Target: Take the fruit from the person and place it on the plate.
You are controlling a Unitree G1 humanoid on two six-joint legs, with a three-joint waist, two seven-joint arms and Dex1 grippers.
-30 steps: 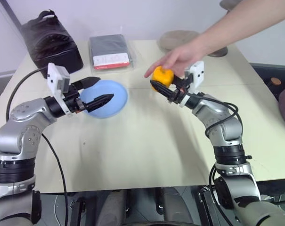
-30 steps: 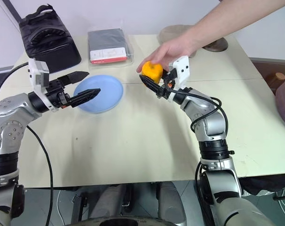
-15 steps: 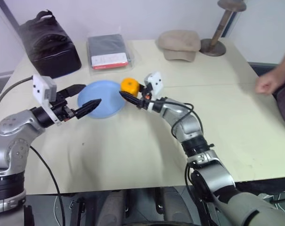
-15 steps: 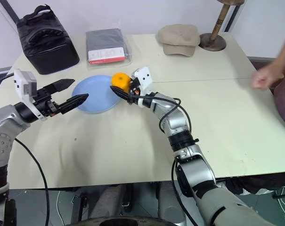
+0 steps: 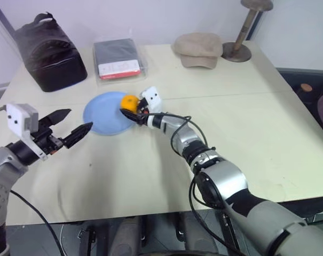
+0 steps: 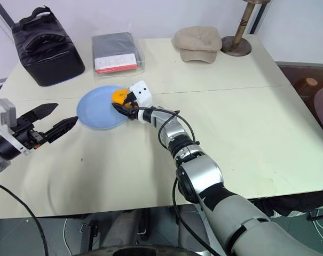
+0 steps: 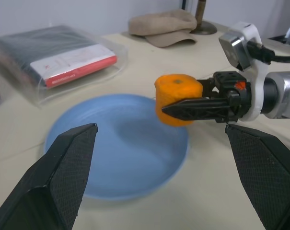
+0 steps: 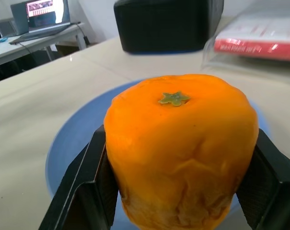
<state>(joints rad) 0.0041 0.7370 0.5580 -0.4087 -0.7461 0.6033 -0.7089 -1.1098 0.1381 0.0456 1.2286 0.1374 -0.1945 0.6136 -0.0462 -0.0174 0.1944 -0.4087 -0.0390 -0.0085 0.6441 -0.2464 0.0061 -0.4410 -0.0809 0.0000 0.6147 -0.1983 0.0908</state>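
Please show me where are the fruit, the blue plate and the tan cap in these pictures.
fruit point(image 7: 176, 93), left wrist view, on its orange side just under the stem.
plate point(image 5: 100, 114), left eye view, on its bare blue middle.
tan cap point(image 6: 197, 38), right eye view, on the crown.

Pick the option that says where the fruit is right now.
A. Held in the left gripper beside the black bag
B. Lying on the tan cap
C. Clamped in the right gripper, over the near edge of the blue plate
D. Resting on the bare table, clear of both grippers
C. The right gripper is shut on the fruit, holding it above the rim of the plate.
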